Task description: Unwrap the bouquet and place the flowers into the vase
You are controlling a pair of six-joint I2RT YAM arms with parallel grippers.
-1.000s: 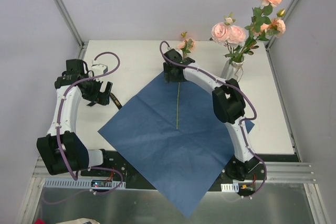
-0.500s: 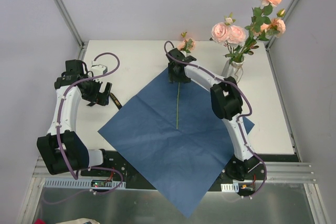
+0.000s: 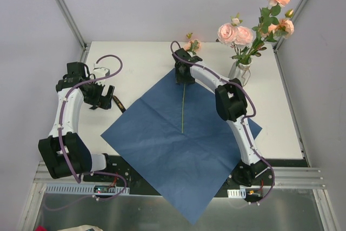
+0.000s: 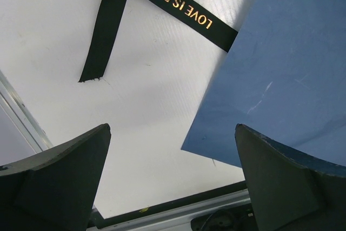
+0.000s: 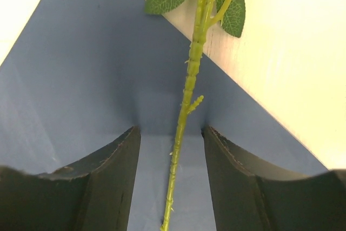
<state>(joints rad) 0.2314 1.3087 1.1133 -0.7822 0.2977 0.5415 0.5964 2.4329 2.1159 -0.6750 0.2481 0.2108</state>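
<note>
While the left gripper (image 4: 173,172) gaped idle, the right gripper's (image 5: 172,158) released jaws straddled the last rose stem (image 5: 190,77), awaiting a pinch

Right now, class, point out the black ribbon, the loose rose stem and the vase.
black ribbon (image 4: 181,8): left wrist view, on its gold lettering.
rose stem (image 5: 187,96): right wrist view, the middle of the bare stem.
vase (image 3: 239,73): top external view, its glass body.
</note>
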